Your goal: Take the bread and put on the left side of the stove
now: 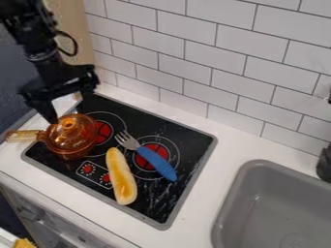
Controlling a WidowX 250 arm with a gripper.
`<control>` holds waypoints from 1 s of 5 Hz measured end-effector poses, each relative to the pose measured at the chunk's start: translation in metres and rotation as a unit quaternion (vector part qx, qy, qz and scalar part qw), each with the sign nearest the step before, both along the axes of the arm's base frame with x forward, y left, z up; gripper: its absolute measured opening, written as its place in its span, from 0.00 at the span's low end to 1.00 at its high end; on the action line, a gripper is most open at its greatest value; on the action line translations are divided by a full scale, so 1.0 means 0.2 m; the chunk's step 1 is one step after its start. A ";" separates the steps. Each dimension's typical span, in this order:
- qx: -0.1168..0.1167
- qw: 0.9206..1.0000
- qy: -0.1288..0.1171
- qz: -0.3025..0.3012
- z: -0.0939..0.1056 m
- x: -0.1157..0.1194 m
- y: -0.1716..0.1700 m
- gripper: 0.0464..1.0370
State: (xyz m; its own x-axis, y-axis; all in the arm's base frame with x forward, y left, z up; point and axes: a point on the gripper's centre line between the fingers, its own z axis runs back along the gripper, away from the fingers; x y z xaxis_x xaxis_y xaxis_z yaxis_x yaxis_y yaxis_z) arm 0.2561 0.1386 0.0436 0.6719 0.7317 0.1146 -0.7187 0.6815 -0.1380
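Bread (121, 177) on stove (184, 131), well apart from hand (69, 109)

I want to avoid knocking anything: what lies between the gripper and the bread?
In the camera view, the lidded amber pot lies between the gripper and the bread, then some black stovetop.

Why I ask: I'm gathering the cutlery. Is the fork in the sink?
No, the blue-handled fork lies on the stove, beside the bread.

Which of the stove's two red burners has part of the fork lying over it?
The right-hand burner, nearer the sink: the fork's blue handle crosses it. The left-hand burner sits beside the orange pot.
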 end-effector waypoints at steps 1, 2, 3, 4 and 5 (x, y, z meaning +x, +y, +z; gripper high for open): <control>-0.004 0.999 -0.003 -0.036 -0.01 -0.02 -0.12 0.96; -0.002 0.997 0.002 -0.072 -0.05 -0.02 -0.22 0.96; -0.006 0.995 0.033 -0.097 -0.20 0.00 -0.31 0.96; -0.008 0.993 0.038 -0.110 -0.31 0.01 -0.34 0.96; 0.005 0.993 0.041 -0.115 -0.35 0.02 -0.37 0.96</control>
State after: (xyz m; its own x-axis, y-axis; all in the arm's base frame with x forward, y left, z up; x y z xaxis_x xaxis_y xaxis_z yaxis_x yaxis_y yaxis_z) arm 0.2610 0.0656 -0.0268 0.8279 0.5576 0.0597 -0.5530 0.8295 -0.0782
